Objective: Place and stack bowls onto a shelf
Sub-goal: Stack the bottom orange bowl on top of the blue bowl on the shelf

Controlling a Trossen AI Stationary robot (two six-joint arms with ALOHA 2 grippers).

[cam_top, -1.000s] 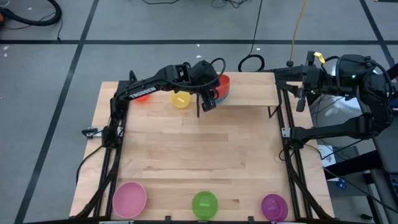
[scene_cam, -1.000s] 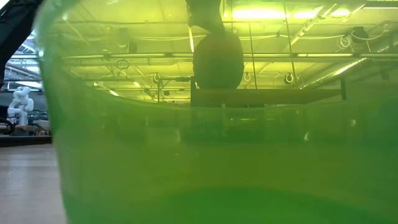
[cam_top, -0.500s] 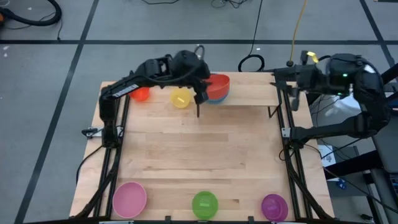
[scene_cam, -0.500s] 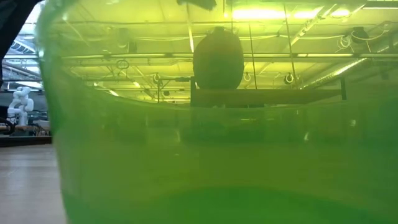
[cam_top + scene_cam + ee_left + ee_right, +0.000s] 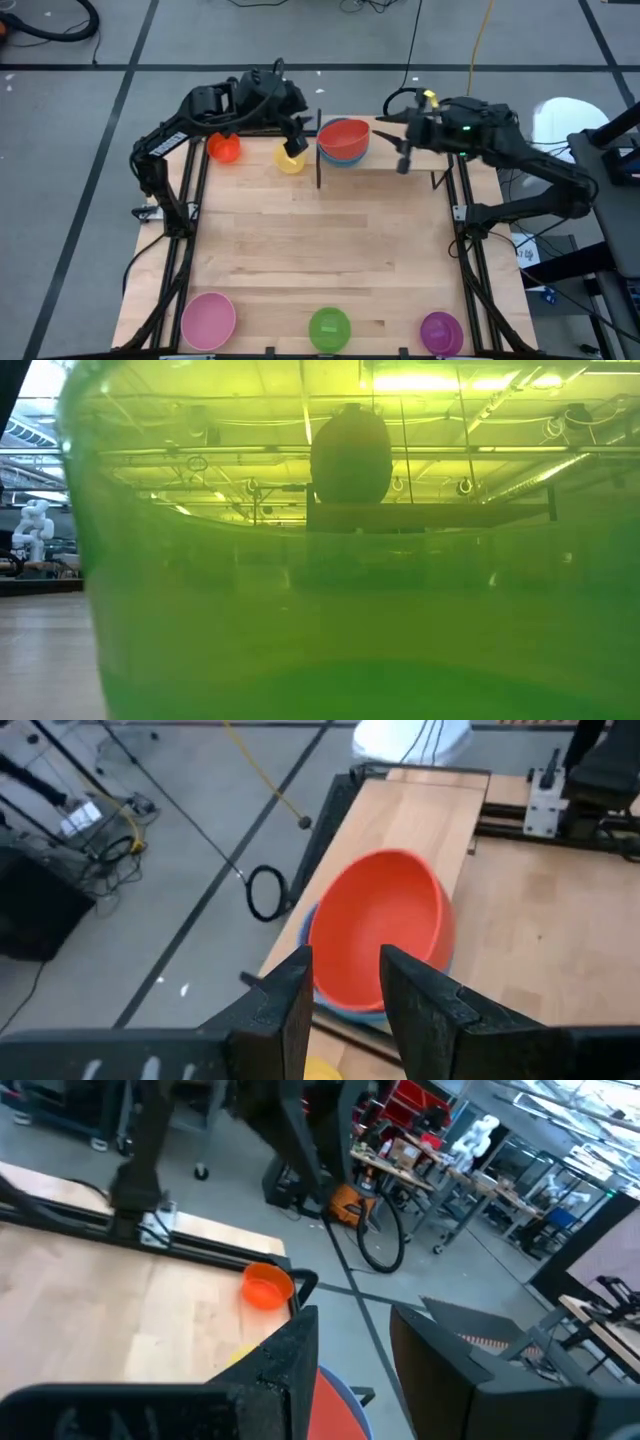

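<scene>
Here, the shelf (image 5: 400, 145) stands at the far edge of the desk (image 5: 320, 250), right of centre, and carries on its left end a stack of bowls: a red bowl (image 5: 343, 136) nested on top, with a blue bowl (image 5: 347, 156) showing beneath its rim. Beside the shelf, on the desk, sit a yellow bowl (image 5: 291, 160) and, farther left, an orange bowl (image 5: 224, 148). Along the near edge of the desk lie a pink bowl (image 5: 208, 320), a green bowl (image 5: 330, 329) and a purple bowl (image 5: 441, 333), well apart from one another; the green bowl fills nearly the whole low view. The left gripper (image 5: 297, 138) hovers just left of the stack, above the yellow bowl, its fingers (image 5: 285, 1005) spread and holding nothing; its wrist view looks past them at the red bowl. The right gripper (image 5: 404, 158) hangs over the shelf to the right of the stack, its fingers (image 5: 300, 1345) likewise parted and empty, with the red rim just visible between them in its wrist view.
</scene>
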